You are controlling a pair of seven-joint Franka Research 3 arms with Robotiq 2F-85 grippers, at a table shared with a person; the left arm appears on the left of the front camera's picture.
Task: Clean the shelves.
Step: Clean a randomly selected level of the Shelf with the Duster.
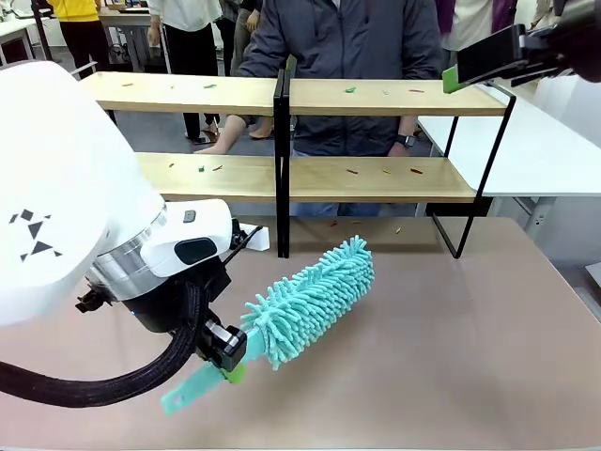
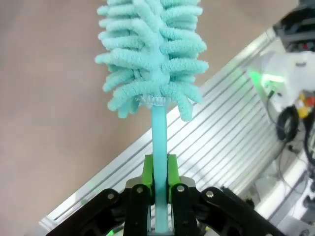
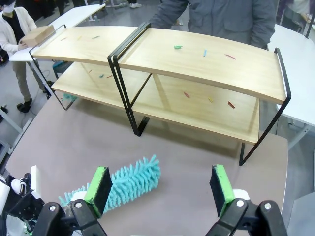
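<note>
The shelves stand across the far side of the table, four long wooden boards in two black frames side by side, with small coloured scraps scattered on all. My left gripper is shut on the flat handle of a teal fluffy duster, whose head lies low over the tabletop and points toward the shelves. In the left wrist view the green pads clamp the handle below the duster head. My right gripper hangs open and empty high above the table, looking down on the shelves and the duster. It also shows at the front view's upper right as my right gripper.
A person in a grey jacket stands just behind the shelves. A white side table lies to the right. A few scraps lie on the beige tabletop by the shelf's feet.
</note>
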